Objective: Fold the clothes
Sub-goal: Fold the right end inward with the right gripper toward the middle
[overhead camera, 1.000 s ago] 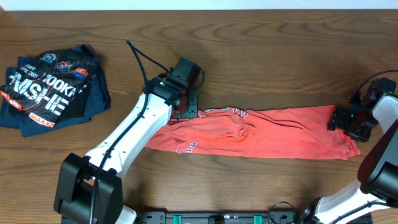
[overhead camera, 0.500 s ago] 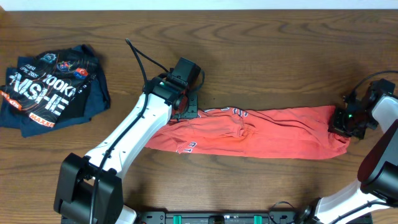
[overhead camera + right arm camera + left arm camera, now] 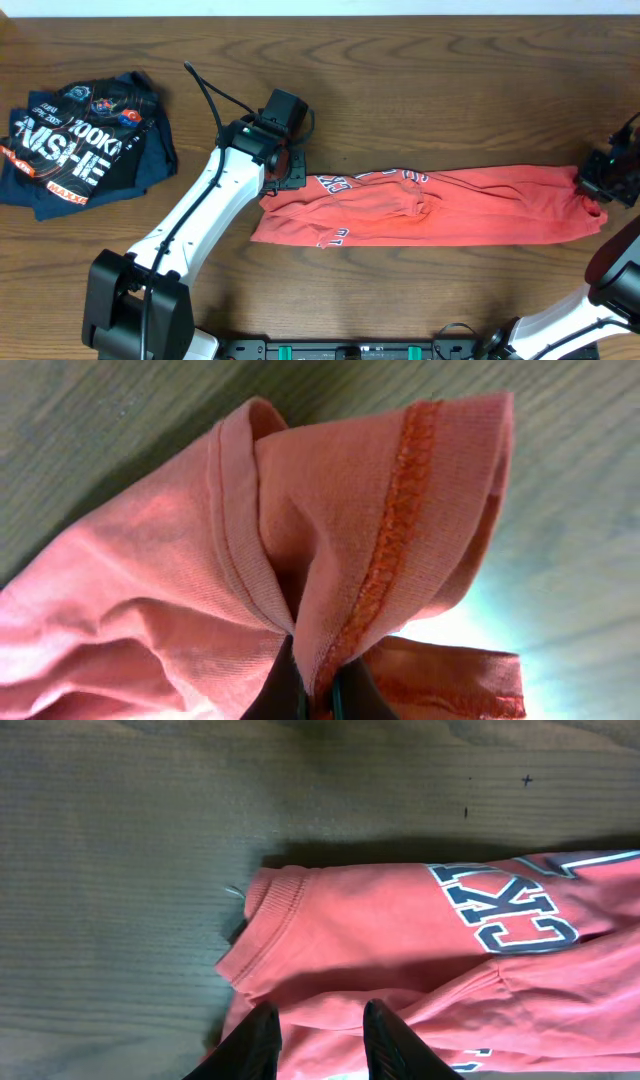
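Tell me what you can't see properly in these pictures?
- Words on the red shirt: in the overhead and left wrist views, its own folds hide most letters.
- Most of the left gripper: in the left wrist view, the bottom edge cuts off all but its fingertips.
- Most of the right gripper: in the right wrist view, the bottom edge cuts off all but the tips pinching the hem.
- Print on the dark shirt: in the overhead view, it is crumpled and too small.

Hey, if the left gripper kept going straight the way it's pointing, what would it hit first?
Most likely the coral-red soft-cloth T-shirt, whose cloth lies directly ahead of the left gripper; depth is unclear from this view.
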Robot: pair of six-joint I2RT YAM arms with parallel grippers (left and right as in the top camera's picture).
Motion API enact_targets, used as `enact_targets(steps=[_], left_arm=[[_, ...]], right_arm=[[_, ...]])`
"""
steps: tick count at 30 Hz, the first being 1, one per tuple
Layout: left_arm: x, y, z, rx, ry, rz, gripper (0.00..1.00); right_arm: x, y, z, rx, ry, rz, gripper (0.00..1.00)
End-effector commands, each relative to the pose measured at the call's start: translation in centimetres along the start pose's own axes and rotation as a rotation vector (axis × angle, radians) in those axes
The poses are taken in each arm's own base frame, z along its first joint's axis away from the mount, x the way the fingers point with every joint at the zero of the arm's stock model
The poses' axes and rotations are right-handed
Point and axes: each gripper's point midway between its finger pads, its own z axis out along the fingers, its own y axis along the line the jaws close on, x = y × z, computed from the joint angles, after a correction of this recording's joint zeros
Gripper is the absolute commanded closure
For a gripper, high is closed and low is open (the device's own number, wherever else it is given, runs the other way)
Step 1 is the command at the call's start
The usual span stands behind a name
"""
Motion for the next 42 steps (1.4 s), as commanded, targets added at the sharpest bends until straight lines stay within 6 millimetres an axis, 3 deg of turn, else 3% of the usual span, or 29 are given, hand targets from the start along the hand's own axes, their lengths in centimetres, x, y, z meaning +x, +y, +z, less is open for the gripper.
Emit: enact_targets(steps=[1,14,21,26,32,42], left_arm=[[-0.1,0.2,-0.6,0.002,-0.017,0.009,0.7],[0.5,0.5,-0.6,-0.011,0.01,0.01,0.7],[0.6,0.6,-0.6,-0.012,0.013,0.01,0.7],[0.6,0.5,-0.6,-0.012,0.013,0.01,0.7],[0.6,0.5,-0.6,-0.012,0.012,0.01,0.7],[0.6,0.5,-0.6,-0.012,0.013,0.01,0.7]], right_arm=[[0.1,1.8,-0.8,0.022,0.005,-0.061,0.99],[6.5,14.1,-0.4,0.032,0.125,-0.423,0.99],[9.7,18.6,-0.1,0.041,0.139,-0.535,0.98],[12.0,20.4,0.4,0.054,0.158,-0.621,0.96],[14.5,20.9,1.7,0.075,0.192,-0.648,0.96],[16.9,22.5,2.9,0.072,0.195,-0.731,0.91]])
